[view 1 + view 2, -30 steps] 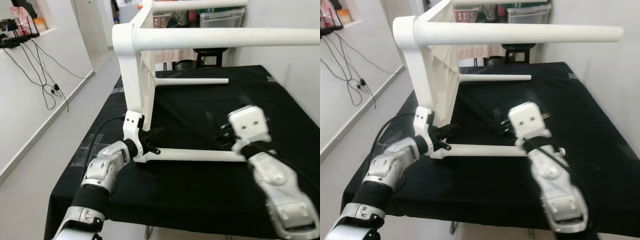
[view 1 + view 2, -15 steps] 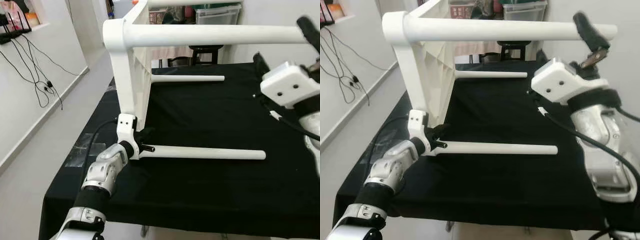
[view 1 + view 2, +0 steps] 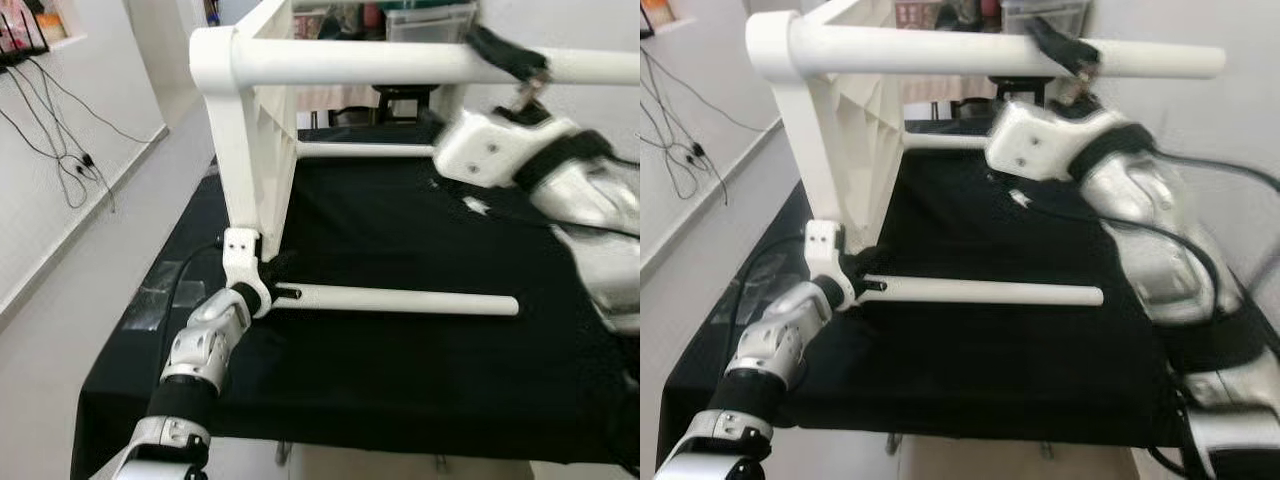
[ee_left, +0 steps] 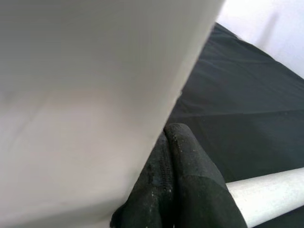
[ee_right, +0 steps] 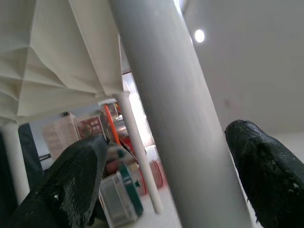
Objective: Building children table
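- Raised from the cloth since before, right gripper (image 3: 1065, 62) now straddles the white children's table's (image 3: 255, 150) upper leg (image 5: 166, 104), fingers apart.
- Table lies sideways on the black-covered worktop (image 3: 400, 370).
- Left gripper (image 3: 272, 292) is shut on nothing beside the lower leg's base.

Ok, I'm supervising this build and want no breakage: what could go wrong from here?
1. The white table lies on its side, resting on its edge and lower legs. The right tool, open around the top leg, could tip or slide it by pushing.
2. The left tool sits at the base of the lower front leg; a twist might strain that joint.
3. The black cloth may slip under the load.
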You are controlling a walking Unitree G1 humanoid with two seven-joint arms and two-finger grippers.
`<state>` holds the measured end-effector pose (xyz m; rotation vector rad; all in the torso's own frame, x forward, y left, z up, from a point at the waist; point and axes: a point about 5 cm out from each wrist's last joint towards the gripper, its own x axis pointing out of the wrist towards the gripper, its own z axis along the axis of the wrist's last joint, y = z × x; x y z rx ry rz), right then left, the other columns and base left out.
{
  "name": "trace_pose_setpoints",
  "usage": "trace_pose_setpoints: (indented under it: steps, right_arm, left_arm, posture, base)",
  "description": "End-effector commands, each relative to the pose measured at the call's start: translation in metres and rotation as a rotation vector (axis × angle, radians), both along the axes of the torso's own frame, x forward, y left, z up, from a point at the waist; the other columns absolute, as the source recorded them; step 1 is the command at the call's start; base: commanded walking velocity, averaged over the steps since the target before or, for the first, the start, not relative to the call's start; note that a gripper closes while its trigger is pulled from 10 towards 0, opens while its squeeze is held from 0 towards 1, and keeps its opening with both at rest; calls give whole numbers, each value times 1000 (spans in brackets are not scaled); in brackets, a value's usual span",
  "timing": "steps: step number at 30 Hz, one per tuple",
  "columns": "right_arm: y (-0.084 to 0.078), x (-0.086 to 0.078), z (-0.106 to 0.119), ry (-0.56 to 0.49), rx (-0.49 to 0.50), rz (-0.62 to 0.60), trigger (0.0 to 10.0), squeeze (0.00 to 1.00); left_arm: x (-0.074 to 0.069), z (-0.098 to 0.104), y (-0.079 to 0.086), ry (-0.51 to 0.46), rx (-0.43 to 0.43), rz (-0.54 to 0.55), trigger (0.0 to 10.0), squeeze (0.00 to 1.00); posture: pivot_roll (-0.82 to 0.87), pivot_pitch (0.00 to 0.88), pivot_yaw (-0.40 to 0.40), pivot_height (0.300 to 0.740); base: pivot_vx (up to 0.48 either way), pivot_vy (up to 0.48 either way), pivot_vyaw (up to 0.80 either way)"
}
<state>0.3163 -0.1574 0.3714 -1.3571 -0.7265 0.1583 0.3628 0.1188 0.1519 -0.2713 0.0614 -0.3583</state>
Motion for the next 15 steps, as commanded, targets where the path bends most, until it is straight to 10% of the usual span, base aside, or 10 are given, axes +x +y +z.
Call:
trace_pose_setpoints:
  steps: [1,5,6,7,8,15]
  right_arm:
    - [3,2,-5,22,-23,10,10000,0]
    - [26,11,7,10,-64,48,10000,0]
    - [27,13,8,12,-69,46,6627,0]
    - [27,13,8,12,-69,46,6627,0]
    - [27,14,10,13,-68,36,0,0]
    - [19,23,20,15,-53,-21,0,0]
  left_arm:
    - [0,-5,6,15,0,29,10000,0]
    - [1,-6,10,11,-7,66,10000,0]
    - [2,-6,11,9,-7,73,10000,0]
    - [2,-6,11,9,-7,73,10000,0]
    - [2,-6,12,8,-6,78,10000,0]
    - [4,-6,14,-3,-5,97,10000,0]
  posture:
    - [-163,58,24,740]
    - [-174,50,19,740]
    - [-175,49,18,740]
    - [-175,49,18,740]
    - [-176,48,18,740]
    - [-181,45,17,740]
  base:
    - [0,0,0]
    - [0,0,0]
    - [0,0,0]
    - [0,0,0]
    - [0,0,0]
    - [0,0,0]
